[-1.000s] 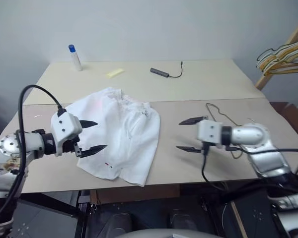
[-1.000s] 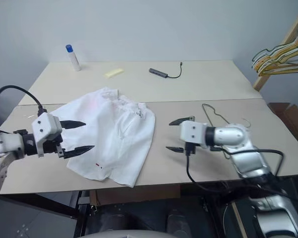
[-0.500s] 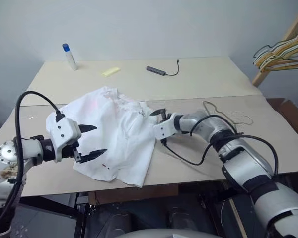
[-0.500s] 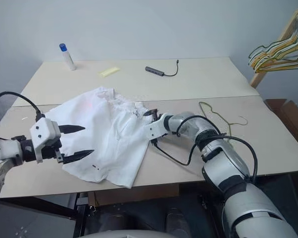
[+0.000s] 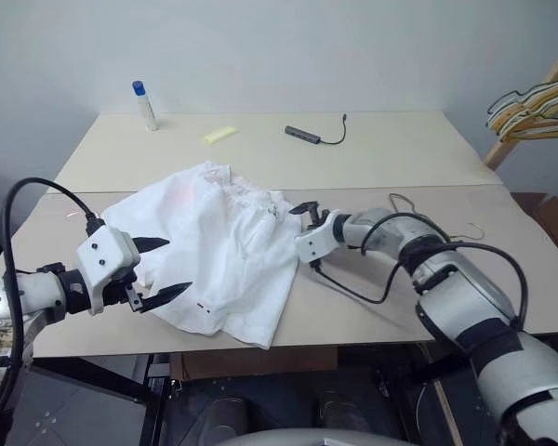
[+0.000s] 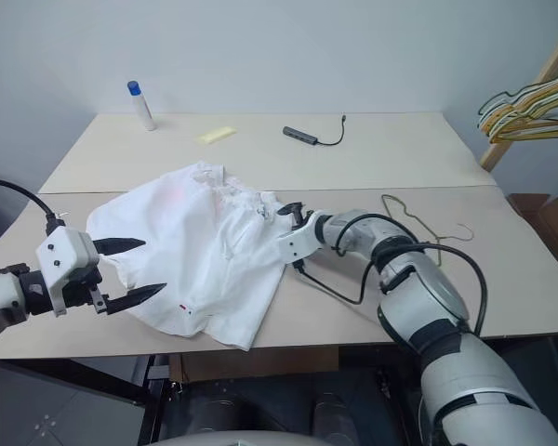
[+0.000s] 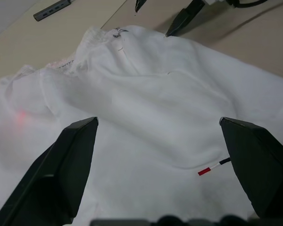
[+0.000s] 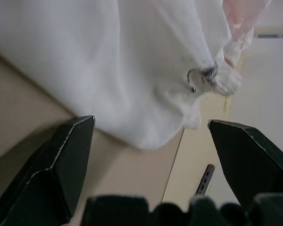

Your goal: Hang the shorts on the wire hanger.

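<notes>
Your left gripper [image 5: 158,269] hangs spread wide at the left edge of the shorts [image 5: 219,251], holding nothing. The shorts lie crumpled on the table [image 5: 372,149]. Your right gripper [image 5: 307,232] sits just beside the shorts' right edge, fingers apart and empty. The hanger [image 6: 418,218] lies flat, right of the shorts, behind your right arm.

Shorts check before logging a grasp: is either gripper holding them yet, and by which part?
Nothing is held. Both the left gripper and right gripper are open beside the shorts.
</notes>
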{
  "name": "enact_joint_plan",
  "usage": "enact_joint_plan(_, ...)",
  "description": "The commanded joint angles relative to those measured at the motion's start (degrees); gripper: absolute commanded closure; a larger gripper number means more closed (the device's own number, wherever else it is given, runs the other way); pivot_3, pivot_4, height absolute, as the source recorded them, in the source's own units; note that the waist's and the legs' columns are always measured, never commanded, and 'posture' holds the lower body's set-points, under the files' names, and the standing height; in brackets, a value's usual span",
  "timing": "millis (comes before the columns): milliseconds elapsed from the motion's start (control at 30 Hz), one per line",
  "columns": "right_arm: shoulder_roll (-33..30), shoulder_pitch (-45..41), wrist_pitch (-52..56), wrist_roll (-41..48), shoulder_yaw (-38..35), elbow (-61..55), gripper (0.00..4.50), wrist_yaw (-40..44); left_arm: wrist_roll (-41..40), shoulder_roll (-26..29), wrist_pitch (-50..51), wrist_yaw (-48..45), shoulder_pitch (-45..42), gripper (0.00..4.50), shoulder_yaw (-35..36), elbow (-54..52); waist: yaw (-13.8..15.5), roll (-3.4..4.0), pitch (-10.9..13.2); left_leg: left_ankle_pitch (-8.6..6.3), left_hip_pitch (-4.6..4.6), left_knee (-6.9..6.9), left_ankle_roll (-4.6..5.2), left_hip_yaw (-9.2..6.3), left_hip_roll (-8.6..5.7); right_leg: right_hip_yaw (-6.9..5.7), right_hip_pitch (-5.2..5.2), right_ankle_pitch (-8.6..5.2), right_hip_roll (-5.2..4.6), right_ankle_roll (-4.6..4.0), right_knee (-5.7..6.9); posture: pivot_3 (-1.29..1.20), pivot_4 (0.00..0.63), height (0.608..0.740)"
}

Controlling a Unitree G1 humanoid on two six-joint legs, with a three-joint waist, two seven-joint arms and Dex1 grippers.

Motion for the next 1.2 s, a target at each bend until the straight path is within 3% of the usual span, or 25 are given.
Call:
enact_joint_plan(33, -1.3, -1.1, -3.1, 0.2, -0.4, -1.2, 0.0, 0.7, -0.8, 0.3, -0.4, 0.2, -1.4, 0.02, 0.5, -0.6, -0.1, 0.0, 0.0, 0.0, 0.01, 0.0, 0.0, -0.01, 0.02, 0.0, 0.0, 0.0, 0.02, -0.01, 0.01, 0.21, 0.0, 0.74)
enact_joint_plan(200, -2.0, 0.7, -6.6, -0.2, 0.4, -2.0, 0.0, 1.7, -0.6, 0.2, -0.6, 0.2, -2.7, 0.02, -0.3, 0.1, -0.2, 0.0, 0.0, 0.0, 0.01, -0.01, 0.0, 0.0, 0.05, 0.0, 0.0, -0.01, 0.05, -0.04, 0.0, 0.21, 0.0, 0.74)
enact_joint_plan(433, 1.8, 2.0, -7.4, 0.7, -0.1, -3.2, 0.0, 1.3, -0.6, 0.0, -0.8, 0.1, -2.6, 0.02, 0.0, 0.1, -0.4, -0.04, 0.0, 0.0, 0.09, -0.01, 0.0, 0.01, 0.14, 0.01, 0.05, -0.01, 0.11, -0.08, 0.04, 0.22, 0.0, 0.74)
enact_joint_plan(833, 8.4, -0.5, 7.8, -5.0, 2.2, 1.8, 0.0, -11.5, -0.8, -0.1, -0.5, 0.5, -2.1, 0.02, 0.3, -0.6, -0.3, -0.03, 0.0, 0.03, 0.09, -0.02, -0.07, 0.03, 0.2, -0.02, 0.01, -0.01, 0.14, -0.16, 0.11, 0.23, 0.0, 0.74)
enact_joint_plan(967, 10.0, -1.6, 11.2, -5.5, 2.6, 3.6, 0.78, -13.5, -0.7, -0.3, -0.5, 0.7, -2.4, 0.0, 0.0, -0.7, 0.0, -0.03, 0.0, 0.03, 0.06, -0.03, -0.08, 0.03, 0.2, -0.06, -0.01, -0.02, 0.13, -0.17, 0.09, 0.23, 0.0, 0.74)
enact_joint_plan(1200, 10.3, -2.8, 12.2, -6.0, 2.8, 4.6, 3.21, -14.6, -0.7, -0.8, -0.5, 1.3, -2.1, 0.0, 0.0, -1.4, 0.1, -0.01, 0.0, 0.03, -0.01, -0.06, -0.13, 0.03, 0.2, -0.1, -0.07, -0.02, 0.13, -0.17, 0.06, 0.24, 0.0, 0.74)
